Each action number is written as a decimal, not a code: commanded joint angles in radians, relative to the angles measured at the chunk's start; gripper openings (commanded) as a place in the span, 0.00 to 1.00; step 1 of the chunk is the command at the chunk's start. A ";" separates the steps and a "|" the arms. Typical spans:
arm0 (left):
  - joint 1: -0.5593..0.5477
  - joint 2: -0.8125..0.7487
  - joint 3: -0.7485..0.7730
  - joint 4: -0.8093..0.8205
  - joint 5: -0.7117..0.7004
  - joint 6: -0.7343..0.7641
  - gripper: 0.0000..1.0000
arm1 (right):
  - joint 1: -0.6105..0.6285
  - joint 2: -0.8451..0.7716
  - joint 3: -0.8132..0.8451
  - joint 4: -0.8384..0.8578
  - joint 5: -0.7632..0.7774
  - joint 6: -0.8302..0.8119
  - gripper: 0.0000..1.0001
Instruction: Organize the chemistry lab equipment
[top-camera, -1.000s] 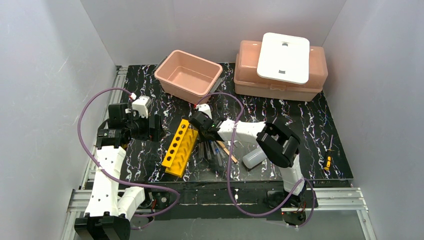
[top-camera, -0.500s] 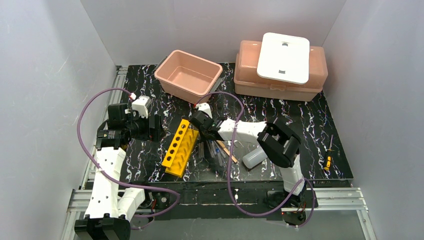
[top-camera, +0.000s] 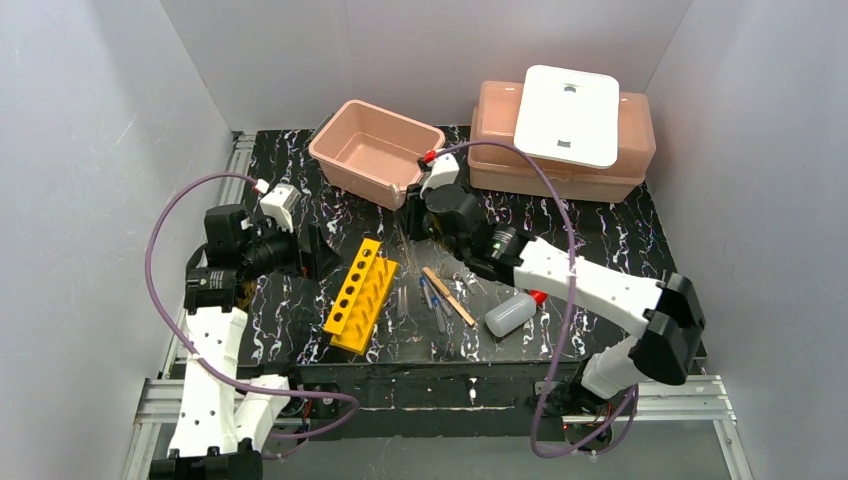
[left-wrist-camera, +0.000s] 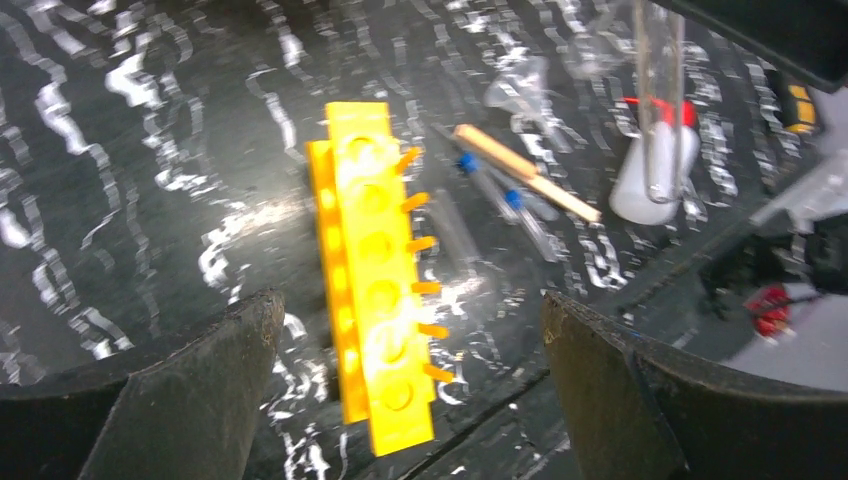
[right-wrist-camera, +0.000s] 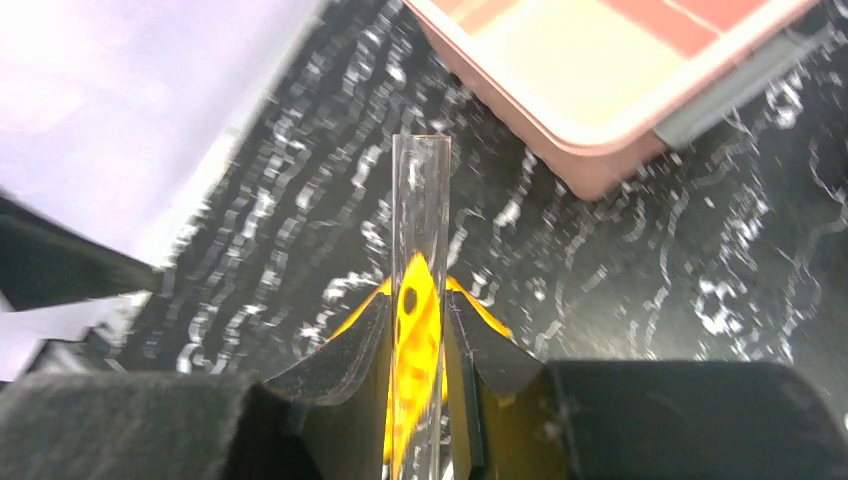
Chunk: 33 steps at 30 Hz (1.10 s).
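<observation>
A clear glass tube (right-wrist-camera: 420, 200) is clamped between the fingers of the right hand (right-wrist-camera: 418, 300), raised over the black marbled tabletop (top-camera: 610, 235) just beside the open pink plastic tub's (top-camera: 375, 150) near corner. The yellow holed test-tube rack (top-camera: 362, 295) lies near the tabletop's front edge. Bare surface separates it from the left hand (top-camera: 312, 252), whose fingers are held wide apart.

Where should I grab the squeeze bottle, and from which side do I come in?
Take the bottle round the middle of its body, from straight above, jaws across its width. It lies on its side with the red nozzle pointing to the far right, so the body is the broadest exposed part. The stick lies clear of it.
</observation>
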<state>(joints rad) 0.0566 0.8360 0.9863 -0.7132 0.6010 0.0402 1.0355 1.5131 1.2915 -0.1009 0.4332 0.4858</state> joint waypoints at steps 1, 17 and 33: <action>-0.001 -0.041 0.063 -0.015 0.309 0.006 1.00 | 0.039 -0.081 -0.016 0.217 -0.072 -0.081 0.01; -0.002 -0.196 0.011 0.541 0.615 -0.475 0.99 | 0.238 -0.155 0.084 0.468 -0.100 -0.190 0.03; -0.004 -0.240 -0.052 0.707 0.571 -0.566 0.85 | 0.262 -0.121 0.105 0.646 -0.197 -0.185 0.01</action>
<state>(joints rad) 0.0563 0.5926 0.9283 -0.0593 1.1664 -0.5163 1.2915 1.3964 1.3636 0.4343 0.2775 0.3103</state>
